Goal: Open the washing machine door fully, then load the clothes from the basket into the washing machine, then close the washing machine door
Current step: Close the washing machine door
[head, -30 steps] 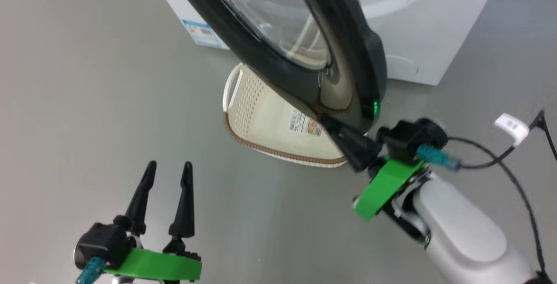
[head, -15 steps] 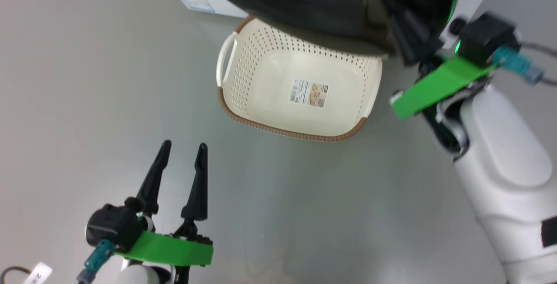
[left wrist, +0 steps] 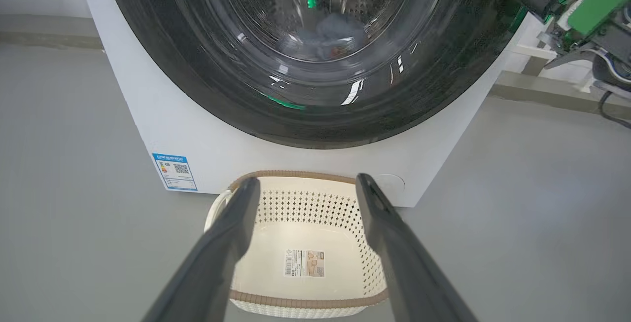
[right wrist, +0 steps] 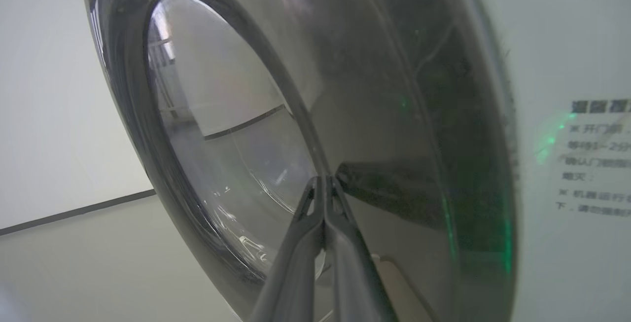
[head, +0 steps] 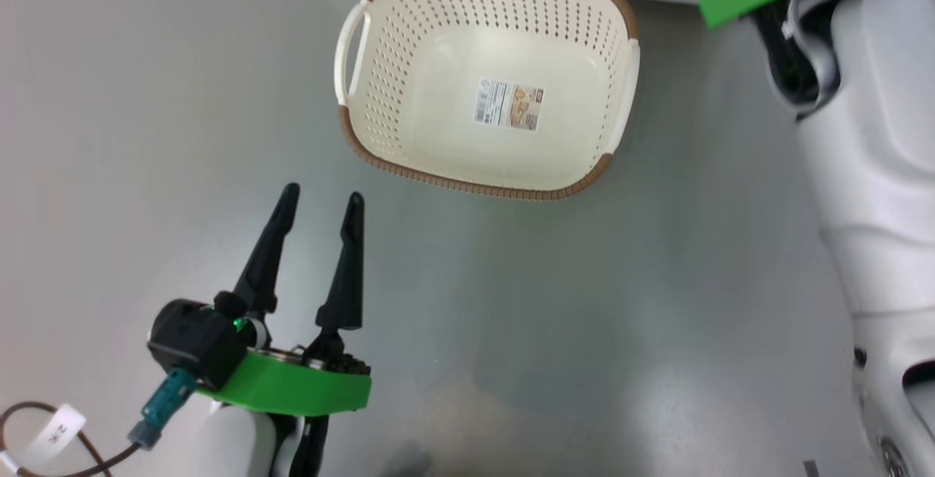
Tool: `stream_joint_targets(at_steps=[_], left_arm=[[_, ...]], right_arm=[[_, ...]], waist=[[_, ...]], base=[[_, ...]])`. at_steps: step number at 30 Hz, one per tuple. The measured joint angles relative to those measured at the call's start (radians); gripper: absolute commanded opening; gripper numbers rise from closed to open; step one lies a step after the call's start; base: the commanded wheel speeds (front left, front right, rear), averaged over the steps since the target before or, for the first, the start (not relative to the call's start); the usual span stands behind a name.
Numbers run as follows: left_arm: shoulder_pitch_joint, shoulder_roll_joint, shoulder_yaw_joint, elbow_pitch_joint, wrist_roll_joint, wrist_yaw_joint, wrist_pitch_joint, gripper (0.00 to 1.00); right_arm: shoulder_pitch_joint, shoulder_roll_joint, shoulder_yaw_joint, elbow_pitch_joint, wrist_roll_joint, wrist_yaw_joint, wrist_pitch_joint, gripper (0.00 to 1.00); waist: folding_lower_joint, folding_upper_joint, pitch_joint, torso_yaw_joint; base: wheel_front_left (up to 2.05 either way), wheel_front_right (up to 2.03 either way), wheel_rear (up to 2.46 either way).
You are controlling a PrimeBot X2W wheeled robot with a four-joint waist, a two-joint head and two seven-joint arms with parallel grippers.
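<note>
Loading looks complete. The basket (head: 387, 97) stands empty on the floor, just in front of the washing machine (left wrist: 148, 115), with only its paper label (head: 509, 104) inside. The clothes (left wrist: 340, 31) show as a bluish heap behind the glass, inside the drum.

The washing machine door (left wrist: 197, 90) lies across the mouth, at or very near closed. I cannot tell whether it has latched.

Your right gripper (right wrist: 323, 180) has its fingers pressed together and holds nothing. Its tips rest against the door's black rim on the right side, just beside the glass. Your left gripper (head: 323, 196) is spread wide and empty, on the near side of the basket and apart from it.

In my judgement, what is left is to seat the door firmly.

Count:
- Machine: one.
- Door: one.
- Basket: one.
- Paper label: one.
- Energy label (left wrist: 175, 171): one.
- Grippers: two.
- Garments: one heap; the pieces cannot be counted.
</note>
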Motion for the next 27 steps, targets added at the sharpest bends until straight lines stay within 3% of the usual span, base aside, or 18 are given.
stream_joint_targets(at_steps=[14,27], left_arm=[[-0.033,-0.001,-0.042,-0.001,-0.016,-0.002,0.0,1.0],[-0.034,-0.001,-0.041,-0.001,-0.016,-0.009,0.0,1.0]], right_arm=[[-0.175,0.051,-0.035,0.133,-0.06,0.009,-0.033,0.0],[-0.2,0.092,-0.11,0.168,-0.12,0.027,-0.033,0.0]], waist=[[0.0,0.0,0.075,0.003],[0.0,0.0,0.069,-0.012]], base=[[0.0,0.0,0.0],[0.0,0.0,0.0]])
